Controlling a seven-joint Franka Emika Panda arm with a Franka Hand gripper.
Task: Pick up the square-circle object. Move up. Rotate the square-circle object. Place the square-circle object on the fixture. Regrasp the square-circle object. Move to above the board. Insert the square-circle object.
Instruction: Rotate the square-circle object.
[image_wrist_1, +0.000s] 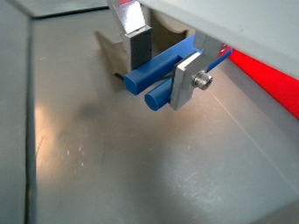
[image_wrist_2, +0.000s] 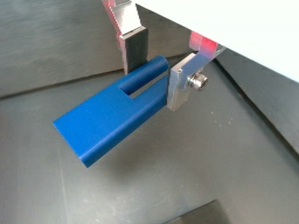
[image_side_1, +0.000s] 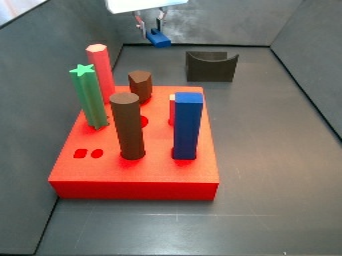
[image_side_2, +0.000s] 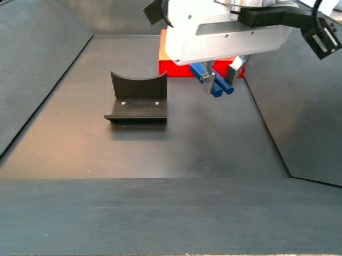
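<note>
The square-circle object is a broad blue block with two prongs, and it also shows in a wrist view. My gripper is shut on it, the block lying tilted between the silver fingers. In a side view the gripper holds the block off the floor, to the right of the fixture. In a side view the gripper and block are at the back, left of the fixture and beyond the red board. The board's edge also shows in a wrist view.
The board carries a tall red peg, a green star peg, two brown pegs and a thick blue square block. Grey walls ring the dark floor.
</note>
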